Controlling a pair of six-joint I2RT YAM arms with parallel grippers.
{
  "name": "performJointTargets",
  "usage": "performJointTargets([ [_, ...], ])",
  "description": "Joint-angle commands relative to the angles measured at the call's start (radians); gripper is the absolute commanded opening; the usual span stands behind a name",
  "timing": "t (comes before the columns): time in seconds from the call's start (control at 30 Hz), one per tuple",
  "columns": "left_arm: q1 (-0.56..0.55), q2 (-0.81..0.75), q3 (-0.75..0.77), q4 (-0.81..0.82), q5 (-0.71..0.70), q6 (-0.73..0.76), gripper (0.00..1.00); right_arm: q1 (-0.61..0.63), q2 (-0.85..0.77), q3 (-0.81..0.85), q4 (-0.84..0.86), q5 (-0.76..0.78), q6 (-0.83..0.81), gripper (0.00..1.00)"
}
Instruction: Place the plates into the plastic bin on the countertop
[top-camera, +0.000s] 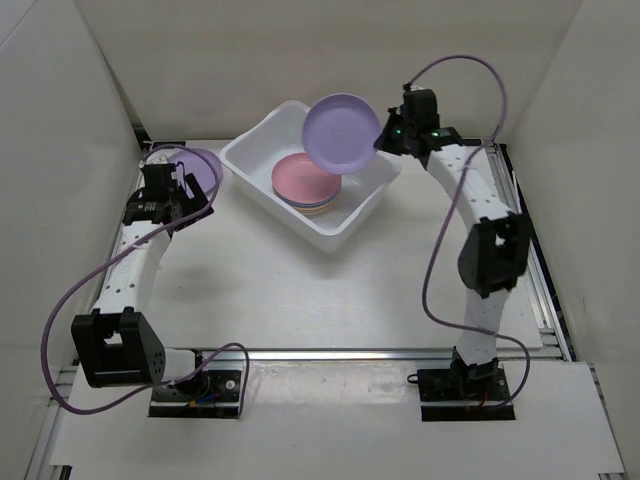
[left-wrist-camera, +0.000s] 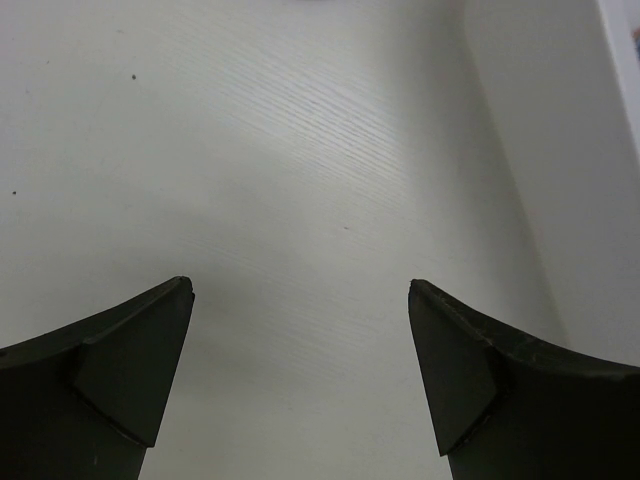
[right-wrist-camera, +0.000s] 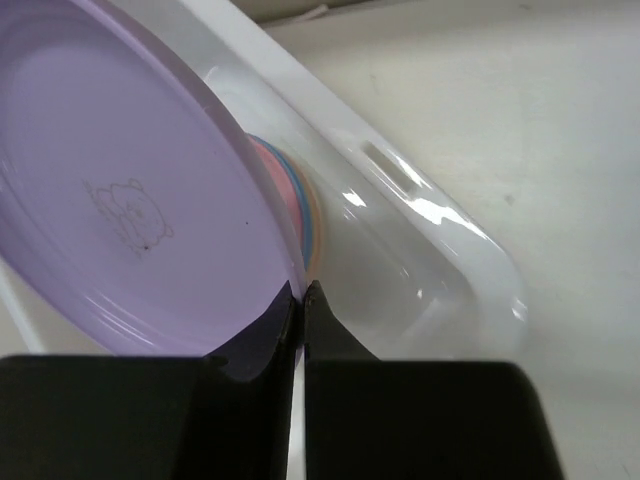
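My right gripper (top-camera: 385, 136) is shut on the rim of a pastel purple plate (top-camera: 342, 133), which hangs tilted above the white plastic bin (top-camera: 258, 146). In the right wrist view the jaws (right-wrist-camera: 301, 292) pinch the purple plate's (right-wrist-camera: 120, 190) edge, and the bin's wall (right-wrist-camera: 410, 240) lies below. A stack of plates (top-camera: 305, 181), pink on top, lies inside the bin; its coloured edges (right-wrist-camera: 306, 215) show behind the held plate. A second purple plate (top-camera: 205, 166) lies on the countertop (top-camera: 300, 290) left of the bin. Beside it, my left gripper (top-camera: 186, 196) stands open over bare countertop (left-wrist-camera: 300, 150), with nothing between its fingers (left-wrist-camera: 140, 360).
White walls enclose the back and both sides of the workspace. A metal rail (top-camera: 350, 352) runs along the front edge between the arm bases. Purple cables loop from both arms. What looks like the bin's outer wall (left-wrist-camera: 565, 150) shows at the right of the left wrist view.
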Motion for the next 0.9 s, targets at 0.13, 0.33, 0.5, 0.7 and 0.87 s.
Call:
performJointTargets([
  [0.13,0.083,-0.022,-0.063,0.083,-0.053,-0.124,0.99,0.110,0.361,0.435,-0.041,0.005,-0.029,0.02],
  [0.33,0.109,0.033,-0.057,0.132,-0.056,-0.175,0.99,0.142,0.462,0.445,-0.016,0.069,-0.003,0.06],
  [0.5,0.129,0.117,-0.014,0.201,-0.088,-0.210,0.99,0.144,0.488,0.449,-0.021,0.039,0.013,0.36],
  [0.7,0.146,0.273,0.084,0.249,-0.094,-0.232,0.99,0.141,0.412,0.454,-0.014,0.004,-0.007,0.79],
  [0.87,0.163,0.401,0.151,0.327,-0.083,-0.265,0.99,0.130,0.260,0.388,-0.016,-0.027,-0.061,0.99],
])
